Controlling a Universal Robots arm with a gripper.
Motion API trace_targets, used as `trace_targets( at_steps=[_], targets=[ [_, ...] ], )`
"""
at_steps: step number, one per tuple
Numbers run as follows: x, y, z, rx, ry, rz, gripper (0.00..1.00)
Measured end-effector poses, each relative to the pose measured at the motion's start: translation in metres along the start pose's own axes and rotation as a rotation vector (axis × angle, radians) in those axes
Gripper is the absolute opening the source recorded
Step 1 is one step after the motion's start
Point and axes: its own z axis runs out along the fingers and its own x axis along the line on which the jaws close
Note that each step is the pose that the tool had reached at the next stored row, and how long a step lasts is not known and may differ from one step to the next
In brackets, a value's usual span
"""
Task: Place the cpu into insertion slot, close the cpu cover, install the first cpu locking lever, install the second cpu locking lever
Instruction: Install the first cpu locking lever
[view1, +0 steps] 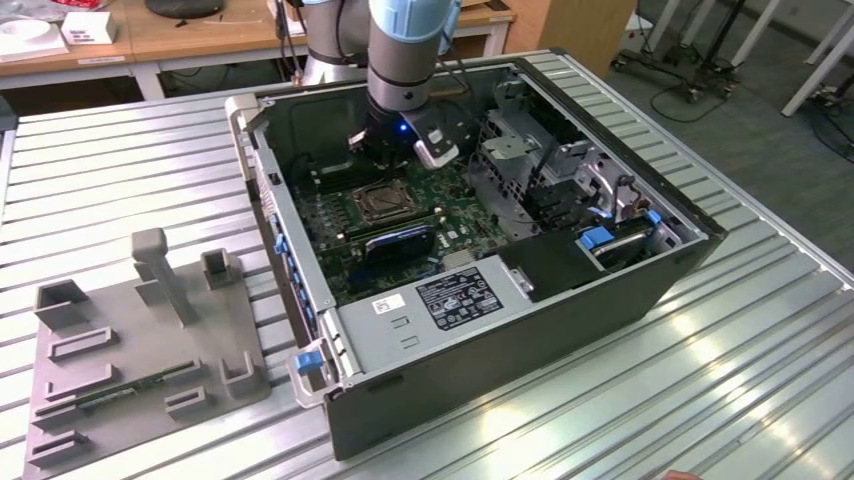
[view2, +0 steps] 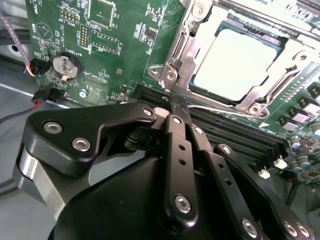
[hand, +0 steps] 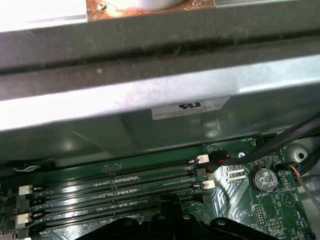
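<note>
Fingers (view2: 174, 140) in the second wrist view are pressed together, nothing visibly held, tips at a corner of the cpu cover (view2: 182, 47), which lies flat around the cpu (view2: 235, 62), metal top up. In the exterior view, the insertion slot (view1: 380, 203) lies flat inside the open case (view1: 534, 310).

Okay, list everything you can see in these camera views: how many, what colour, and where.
computer case: one, black, open, on the table
table: one, silvery slatted metal
fixture tray: one, grey, on the table at the exterior view's left of the case
motherboard: one, green, inside the case
insertion slot: one, silvery rim, on the motherboard
cpu: one, silvery, seated in the slot
cpu cover: one, silvery frame, down over the cpu's edges
memory slots: several, black, beside the slot
coin battery: one, silvery, on the motherboard
arm: one, grey-blue, reaching into the case
gripper: one, black, shut, tip at the cover's corner
</note>
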Motion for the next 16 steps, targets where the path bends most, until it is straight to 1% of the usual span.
trace_targets(
  at_steps=[2,5,8,13,14,15,16],
  targets=[
    [-0.0002,-0.0001,0.0006,0.0053,0.0012,0.000,0.11],
    [-0.0002,-0.0001,0.0004,0.0065,0.0016,0.000,0.11],
    [-0.0004,0.0006,-0.0017,0.0087,0.0023,0.000,0.11],
    [-0.0005,0.0021,-0.0058,0.0158,0.0031,0.000,0.11],
    [-0.0006,0.0022,-0.0061,0.0203,0.0034,0.000,0.11],
    [-0.0006,0.0022,-0.0062,0.0286,0.0036,0.000,0.11],
    [-0.0006,0.0022,-0.0062,0.0401,0.0036,0.000,0.11]
  ],
)
